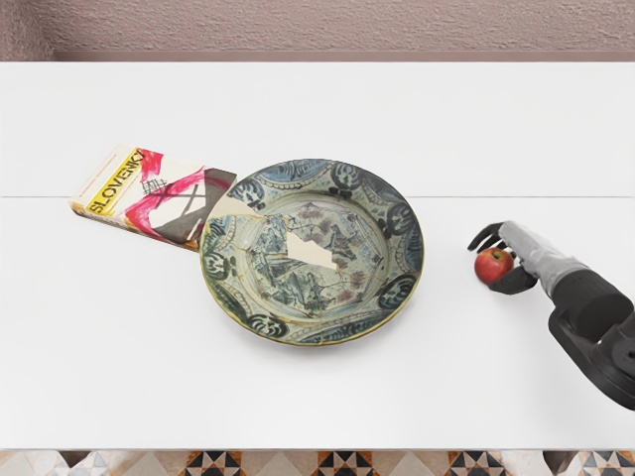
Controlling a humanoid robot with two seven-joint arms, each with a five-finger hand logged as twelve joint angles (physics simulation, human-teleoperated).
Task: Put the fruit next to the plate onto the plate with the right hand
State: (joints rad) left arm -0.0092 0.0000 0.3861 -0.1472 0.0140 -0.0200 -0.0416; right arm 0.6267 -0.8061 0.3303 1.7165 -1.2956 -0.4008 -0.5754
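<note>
The apple was small, round and red, with a paler spot on its skin. It sat to the right of the plate, clear of its rim, and my right hand was curled round it from the far and near sides. The plate was wide, round and shallow, painted in blue-grey and green with dark scrolls along its rim and a pale patch near its centre, and it lay flat in the middle of the scene.
</note>
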